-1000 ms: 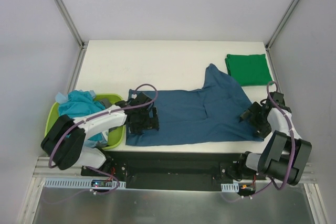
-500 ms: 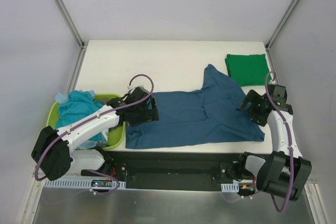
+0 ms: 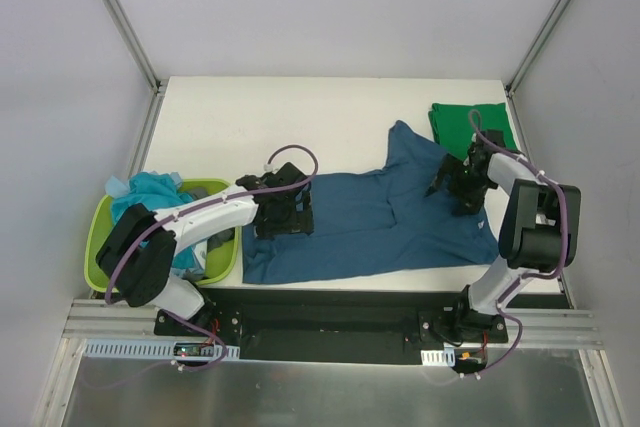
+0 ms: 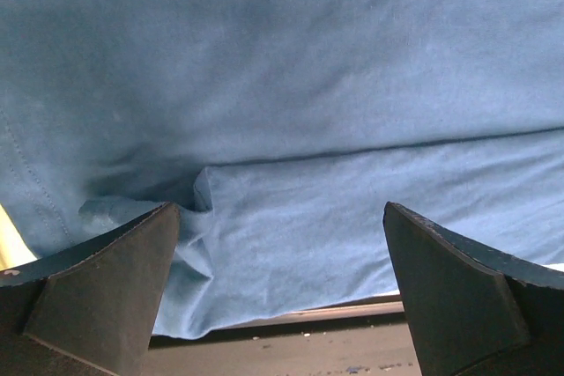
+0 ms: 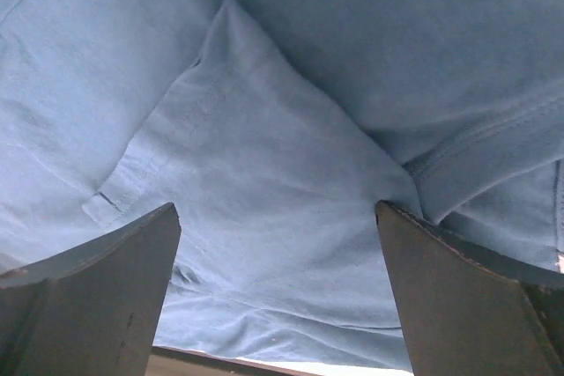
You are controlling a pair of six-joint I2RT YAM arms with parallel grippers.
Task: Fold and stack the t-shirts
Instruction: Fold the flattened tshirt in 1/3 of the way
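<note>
Standing behind the two arms, I am seeing the dark blue t-shirt [image 3: 370,227] lying spread flat along the near edge of the white table [image 3: 300,117]. Its body is running left to right, and one part is reaching away toward the far right like a sleeve.

The left gripper [image 3: 282,217] is hovering low over the shirt's left end, near the basket. Its fingers [image 4: 97,288] are standing wide apart with nothing clamped between them, and only blue cloth with a small rumpled ridge is showing beneath.

The right gripper [image 3: 455,185] is hanging over the shirt's right part, close to that reaching sleeve. Its fingers [image 5: 88,297] are likewise spread wide and holding nothing, with a pointed flap of fabric and a seamed hem lying under them. Whether either gripper is touching the cloth I cannot tell.

At the table's left side a lime-green basket [image 3: 98,232] is sitting with a light turquoise t-shirt [image 3: 150,197] heaped in it and some dark grey cloth [image 3: 212,250] lying beside that.

Farthest away, near the far right corner, a bright green t-shirt [image 3: 470,129] is lying folded into a neat rectangle, just beside the blue one.
</note>
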